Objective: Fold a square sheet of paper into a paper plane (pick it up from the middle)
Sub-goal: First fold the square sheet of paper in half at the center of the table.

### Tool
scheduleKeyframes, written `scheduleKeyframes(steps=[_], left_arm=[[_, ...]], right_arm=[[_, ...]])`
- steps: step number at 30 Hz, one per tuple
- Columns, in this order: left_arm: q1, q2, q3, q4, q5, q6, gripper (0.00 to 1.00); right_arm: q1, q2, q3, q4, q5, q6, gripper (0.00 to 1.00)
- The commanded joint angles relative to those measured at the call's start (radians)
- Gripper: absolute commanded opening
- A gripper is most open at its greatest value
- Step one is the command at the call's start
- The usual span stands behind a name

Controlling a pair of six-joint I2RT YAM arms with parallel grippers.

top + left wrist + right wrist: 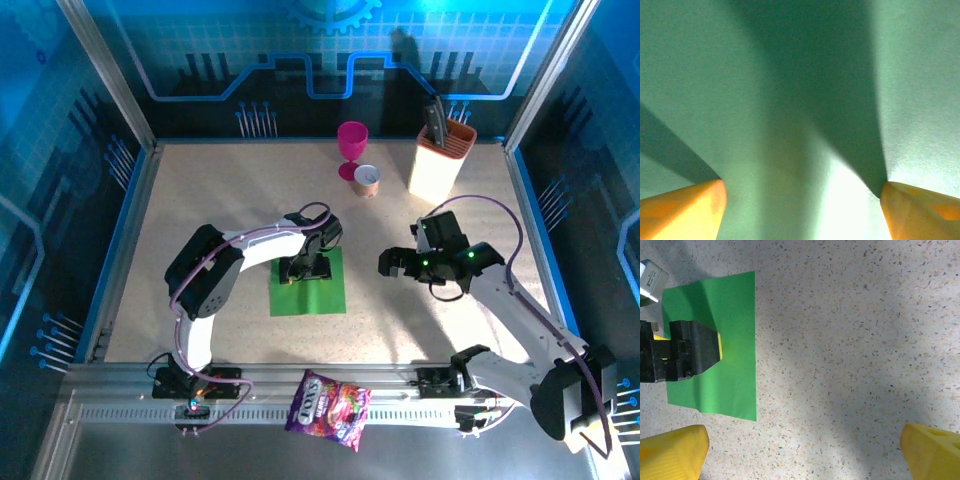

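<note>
The square sheet of paper (310,298) lies on the table (210,200). It looks thin, light and limp, so expect it to slide and buckle rather than lift stiffly. Your left pincer (305,268) presses its middle, fingers apart, with a soft ridge standing between them. Pinch that ridge gently. Your right pincer (802,450) hangs wide apart nearby, holding nothing.

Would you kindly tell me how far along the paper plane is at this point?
Done: nothing is folded; the square sheet of paper lies as a plain square on the table. In hand: the left gripper is down on its middle, fingers apart, with the paper seemingly buckling between them. The right gripper hovers open beside the sheet. Left: lifting it and every fold.
</note>
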Motion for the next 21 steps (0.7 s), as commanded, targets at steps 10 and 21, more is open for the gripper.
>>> scheduleKeyframes(steps=[10, 21], left_arm=[[0.008, -0.049, -0.007, -0.014, 0.002, -0.006, 0.65], [0.008, -0.165, 0.031, 0.061, 0.063, 0.031, 0.40]], right_arm=[[-0.031, 0.009, -0.010, 0.000, -0.036, -0.024, 0.99], [-0.047, 0.027, -0.010, 0.015, -0.050, -0.024, 0.99]])
